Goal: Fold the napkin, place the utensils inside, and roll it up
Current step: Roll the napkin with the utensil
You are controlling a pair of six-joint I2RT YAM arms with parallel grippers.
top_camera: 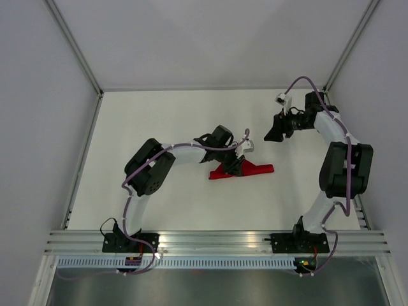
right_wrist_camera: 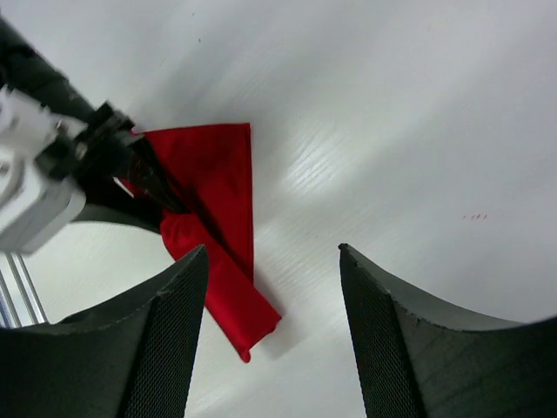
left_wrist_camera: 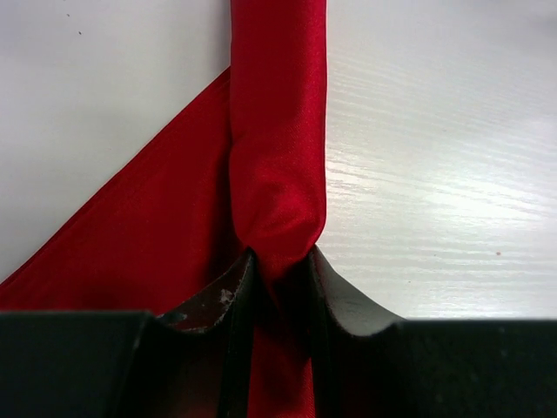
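- Napkin [top_camera: 258, 169], top view: a narrow red bundle lies mid-table [top_camera: 191, 115], with the left gripper [top_camera: 237, 166] down on its middle. The right gripper [top_camera: 275, 132] hangs well apart, toward the far right. With one arm working alone, the bundle's free ends could spring loose.
- Left wrist view: the left gripper [left_wrist_camera: 277, 261] is pinched on the middle of the roll [left_wrist_camera: 278, 131], with cloth bunched between its jaws. A flat flap [left_wrist_camera: 148, 235] spreads to the left. The grip holds only thin, glossy cloth, so a pull could drag the roll off its flap or let it slide out and unwind.
- Right wrist view: the right gripper [right_wrist_camera: 270, 252] is spread and holds nothing, above the table beside the napkin's [right_wrist_camera: 218, 174] near tip. Coming in to help, it could bump the left arm or snag the flap.
- Utensils show in no view, and whether they sit inside the roll cannot be told. If they do, tilting it could let them slip out an end.
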